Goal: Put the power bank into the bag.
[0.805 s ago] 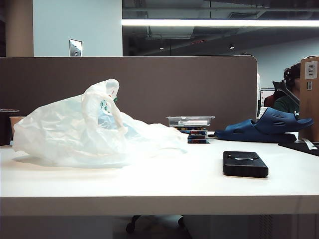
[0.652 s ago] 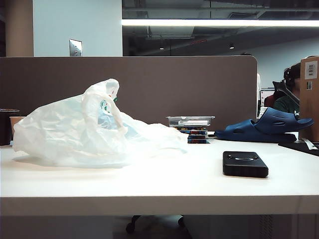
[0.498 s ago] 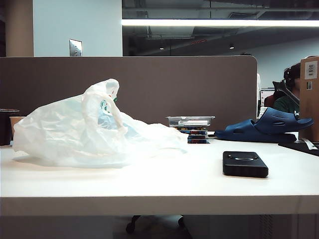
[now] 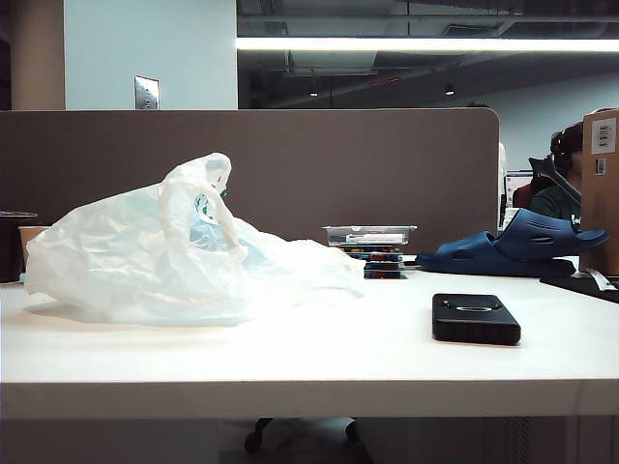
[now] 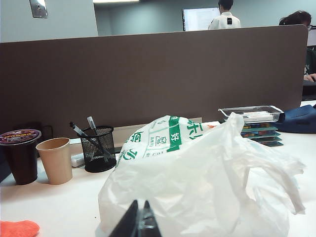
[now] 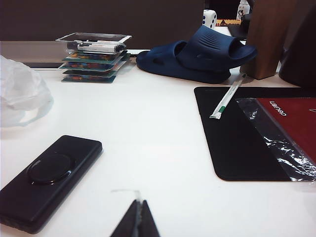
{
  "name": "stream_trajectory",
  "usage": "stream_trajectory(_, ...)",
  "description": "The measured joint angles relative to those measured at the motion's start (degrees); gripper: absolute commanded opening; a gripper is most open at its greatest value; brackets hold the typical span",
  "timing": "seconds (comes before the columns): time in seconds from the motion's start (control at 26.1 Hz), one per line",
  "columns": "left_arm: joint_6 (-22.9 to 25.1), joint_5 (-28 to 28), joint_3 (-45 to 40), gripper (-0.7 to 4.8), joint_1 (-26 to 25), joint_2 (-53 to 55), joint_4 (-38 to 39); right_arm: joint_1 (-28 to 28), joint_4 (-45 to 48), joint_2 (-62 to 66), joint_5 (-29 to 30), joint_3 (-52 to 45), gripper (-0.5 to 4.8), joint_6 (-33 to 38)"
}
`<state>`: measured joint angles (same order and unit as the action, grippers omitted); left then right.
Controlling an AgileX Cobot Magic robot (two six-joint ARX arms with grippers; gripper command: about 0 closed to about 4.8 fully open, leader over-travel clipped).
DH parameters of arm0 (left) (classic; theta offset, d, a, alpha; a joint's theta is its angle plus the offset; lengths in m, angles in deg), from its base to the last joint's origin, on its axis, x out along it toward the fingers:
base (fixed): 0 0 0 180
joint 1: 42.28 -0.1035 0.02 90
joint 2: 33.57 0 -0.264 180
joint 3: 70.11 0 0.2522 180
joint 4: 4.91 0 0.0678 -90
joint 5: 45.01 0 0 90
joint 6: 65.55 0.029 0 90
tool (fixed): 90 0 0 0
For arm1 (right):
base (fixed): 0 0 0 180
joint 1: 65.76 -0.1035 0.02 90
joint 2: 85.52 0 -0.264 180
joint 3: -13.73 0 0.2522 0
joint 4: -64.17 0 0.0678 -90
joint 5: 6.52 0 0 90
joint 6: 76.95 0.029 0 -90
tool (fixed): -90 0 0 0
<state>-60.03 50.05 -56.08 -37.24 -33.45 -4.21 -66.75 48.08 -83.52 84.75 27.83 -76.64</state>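
Note:
The black power bank (image 4: 476,318) (image 6: 45,177) lies flat on the white table, right of the middle in the exterior view. The crinkled white bag (image 4: 174,256) (image 5: 207,182) with green print lies heaped on the left side, handles up. Neither arm shows in the exterior view. My left gripper (image 5: 139,203) is shut and empty, its tips just in front of the bag. My right gripper (image 6: 138,202) is shut and empty over bare table, beside the power bank and apart from it.
A stack of clear cases (image 4: 372,246) and a blue clog (image 4: 517,246) sit at the back. A black mat (image 6: 237,138) with a red packet and a straw lies beside the right gripper. A mesh pen holder (image 5: 98,148), a paper cup (image 5: 55,160), a dark cup (image 5: 20,154) stand by the grey partition (image 4: 290,164).

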Motion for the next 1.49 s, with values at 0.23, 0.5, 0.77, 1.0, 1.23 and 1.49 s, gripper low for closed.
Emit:
stream_trajectory(0.23,0.0,0.0,0.8,-0.06,0.0,0.0,0.2,0.0,0.0,0.0,0.0,0.1,-0.05,0.0)
stream_trajectory(0.5,0.0,2.0,7.1,-0.06,0.0,0.0,4.8,0.0,0.0,0.0,0.0,3.8,-0.05,2.4)
stream_trajectory(0.77,0.0,4.8,14.1,-0.06,0.0,0.0,10.2,0.0,-4.8,0.0,0.0,12.8,-0.05,2.7)
stream_trajectory(1.0,0.0,5.0,19.5,-0.06,0.0,0.0,16.7,0.0,-11.4,0.0,0.0,19.8,-0.05,2.8)
stream_trajectory(1.23,0.0,5.0,24.9,-0.06,0.0,0.2,21.6,0.0,-16.7,1.2,0.0,27.5,-0.05,2.8)
stream_trajectory(1.49,0.0,8.4,32.1,-0.06,0.0,5.6,26.9,0.0,-30.1,12.0,0.2,43.4,-0.05,2.8)
